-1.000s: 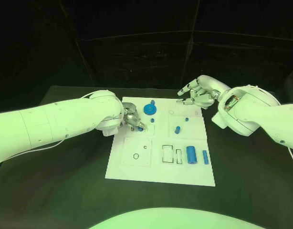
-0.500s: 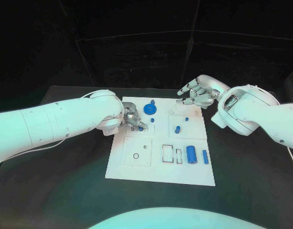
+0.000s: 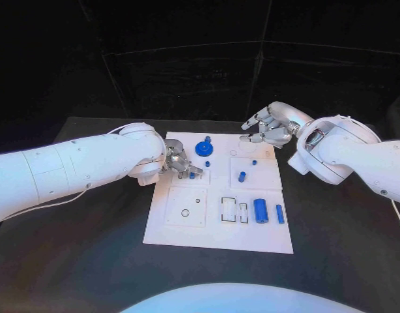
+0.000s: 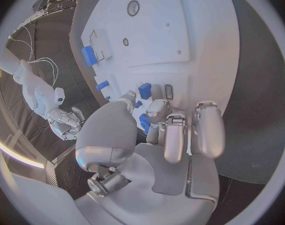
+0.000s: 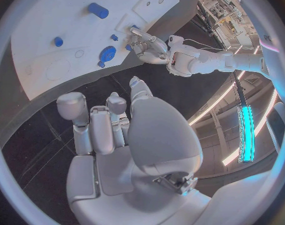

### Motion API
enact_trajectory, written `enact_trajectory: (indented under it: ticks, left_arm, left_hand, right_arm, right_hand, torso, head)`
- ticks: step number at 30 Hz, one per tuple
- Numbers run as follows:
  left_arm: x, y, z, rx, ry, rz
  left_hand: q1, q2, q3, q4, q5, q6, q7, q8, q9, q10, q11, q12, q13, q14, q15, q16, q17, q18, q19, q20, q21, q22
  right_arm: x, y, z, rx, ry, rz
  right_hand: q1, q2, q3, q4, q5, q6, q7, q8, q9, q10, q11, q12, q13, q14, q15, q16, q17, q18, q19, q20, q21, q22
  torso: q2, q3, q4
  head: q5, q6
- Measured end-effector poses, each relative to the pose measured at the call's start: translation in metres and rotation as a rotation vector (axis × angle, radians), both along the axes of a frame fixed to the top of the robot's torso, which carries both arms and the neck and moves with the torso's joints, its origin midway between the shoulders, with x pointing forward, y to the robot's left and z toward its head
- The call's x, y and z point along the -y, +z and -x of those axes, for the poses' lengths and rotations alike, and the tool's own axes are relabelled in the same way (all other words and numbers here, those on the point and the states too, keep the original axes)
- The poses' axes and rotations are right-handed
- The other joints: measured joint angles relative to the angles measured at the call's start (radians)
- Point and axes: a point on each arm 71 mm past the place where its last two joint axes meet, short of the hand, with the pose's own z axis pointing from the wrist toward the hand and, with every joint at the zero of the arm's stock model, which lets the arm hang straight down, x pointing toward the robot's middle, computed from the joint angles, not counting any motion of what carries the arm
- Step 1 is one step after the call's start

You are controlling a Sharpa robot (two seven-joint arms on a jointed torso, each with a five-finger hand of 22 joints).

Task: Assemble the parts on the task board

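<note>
Task board (image 3: 221, 215) on bench: left hand (image 3: 181, 163) is over a small blue part (image 4: 144, 90) at its left edge. Best seated by lowering it straight, lightly. Right hand (image 3: 268, 129) loosely curled, empty, over far edge.

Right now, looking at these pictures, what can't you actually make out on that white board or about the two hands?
- Left hand, head view: its fingers cover a small blue piece; the contact is too small to judge. In the wrist view, it shows clearly past the fingers.
- Small markings on the board: too small to read.
- Right hand: hangs beyond the board's far edge, fingers curled; the palm side is hidden.
</note>
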Motion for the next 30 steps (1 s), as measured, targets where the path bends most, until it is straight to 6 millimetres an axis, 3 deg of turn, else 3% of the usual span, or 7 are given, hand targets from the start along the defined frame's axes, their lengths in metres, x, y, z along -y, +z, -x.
enact_trajectory:
  ticks: [5,9,13,16,22,26,30]
  left_arm:
    - [-0.004,0.002,0.001,0.008,0.010,0.008]
    - [-0.005,0.012,-0.001,0.028,0.019,0.037]
    - [-0.005,0.029,-0.006,0.058,0.028,0.080]
    - [-0.009,0.044,-0.012,0.080,0.039,0.107]
    - [-0.020,0.065,-0.033,0.077,0.059,0.091]
    - [-0.021,0.067,-0.045,0.033,0.058,0.052]
    - [-0.022,0.065,-0.055,0.001,0.065,0.019]
  left_hand:
    - [-0.052,0.001,-0.057,0.002,-0.005,0.000,0.000,0.000,0.001,0.000,0.000,-0.002,-0.007,0.003,-0.003,0.000,0.000,0.000,0.000,0.000,0.000,-0.006]
    - [-0.052,0.001,-0.083,0.001,-0.005,-0.002,0.001,-0.007,0.001,-0.022,-0.001,-0.046,-0.053,0.004,-0.004,0.000,0.000,0.000,-0.001,-0.001,-0.013,-0.020]
    - [-0.004,0.012,-0.109,-0.002,-0.005,-0.061,0.025,-0.043,-0.008,-0.127,0.017,-0.193,-0.208,0.001,-0.001,0.000,0.000,0.000,-0.016,0.002,-0.039,-0.051]
    - [0.017,0.022,-0.124,-0.001,-0.005,-0.087,0.043,-0.066,-0.021,-0.171,0.031,-0.252,-0.268,0.000,0.011,0.000,0.000,0.000,-0.022,0.007,-0.042,-0.059]
    - [0.074,0.053,-0.136,-0.006,-0.005,-0.108,0.053,-0.092,-0.043,-0.192,0.045,-0.283,-0.307,-0.002,0.024,0.000,0.000,0.000,-0.037,0.023,-0.069,-0.090]
    - [0.097,0.076,-0.136,-0.006,-0.005,-0.108,0.053,-0.097,-0.051,-0.195,0.048,-0.283,-0.311,0.002,0.027,0.000,0.000,0.000,-0.040,0.025,-0.074,-0.093]
    - [0.109,0.079,-0.136,-0.006,-0.005,-0.107,0.054,-0.097,-0.053,-0.195,0.048,-0.283,-0.311,0.002,0.027,0.000,0.000,0.000,-0.041,0.027,-0.074,-0.092]
  right_arm:
    - [0.000,0.000,-0.001,-0.001,-0.001,-0.001]
    - [0.001,0.000,-0.001,-0.001,-0.003,-0.002]
    - [0.001,-0.001,-0.002,-0.001,-0.006,-0.002]
    - [0.002,-0.001,-0.003,-0.002,-0.008,-0.002]
    - [0.001,-0.001,-0.004,-0.002,-0.009,-0.002]
    - [0.000,-0.001,-0.004,-0.002,-0.006,-0.003]
    - [-0.001,-0.002,-0.004,-0.002,-0.005,-0.004]
  right_hand:
    - [0.000,0.000,-0.003,0.003,0.000,0.000,0.000,0.000,0.000,0.000,0.000,-0.001,-0.001,0.000,0.000,-0.005,-0.001,0.010,-0.003,-0.003,-0.004,-0.004]
    - [-0.003,0.003,-0.005,0.005,0.000,0.000,0.000,0.000,0.000,0.000,0.000,-0.001,-0.002,0.000,0.000,-0.006,-0.002,0.009,-0.003,-0.003,-0.004,-0.005]
    - [-0.004,0.004,-0.005,0.005,0.000,0.000,0.000,0.000,0.000,0.000,0.000,-0.001,-0.002,0.000,0.000,-0.006,-0.002,0.009,-0.003,-0.003,-0.008,-0.007]
    - [-0.004,0.004,-0.005,0.005,0.000,0.000,0.000,0.000,0.000,0.000,0.000,-0.001,-0.002,0.000,0.000,-0.006,-0.002,0.009,-0.003,-0.003,-0.007,-0.007]
    - [-0.004,0.004,-0.005,0.005,0.000,0.000,0.000,0.000,0.000,0.000,0.000,-0.001,-0.002,0.000,0.000,-0.006,-0.002,0.009,-0.003,-0.003,-0.007,-0.007]
    - [-0.004,0.004,-0.005,0.005,0.000,0.000,0.000,0.000,0.000,0.000,0.000,-0.001,-0.002,0.000,0.000,-0.006,-0.002,0.009,-0.003,-0.003,-0.007,-0.007]
    - [-0.004,0.004,-0.006,0.006,0.000,0.000,0.000,0.000,0.000,0.000,0.000,-0.001,-0.003,0.000,0.000,-0.006,-0.002,0.008,-0.004,-0.003,-0.007,-0.008]
  torso:
    - [0.000,0.0000,0.0000]
    - [0.000,-0.0001,0.0000]
    - [0.000,-0.0001,0.0000]
    - [0.000,-0.0001,0.0000]
    - [0.000,0.0000,0.0009]
    - [0.001,0.0005,0.0009]
    - [0.001,0.0004,-0.0005]
  head:
    - [0.000,0.001]
    - [-0.001,0.001]
    - [-0.001,0.002]
    - [-0.003,0.002]
    - [-0.003,0.004]
    - [0.000,0.005]
    - [0.003,0.007]
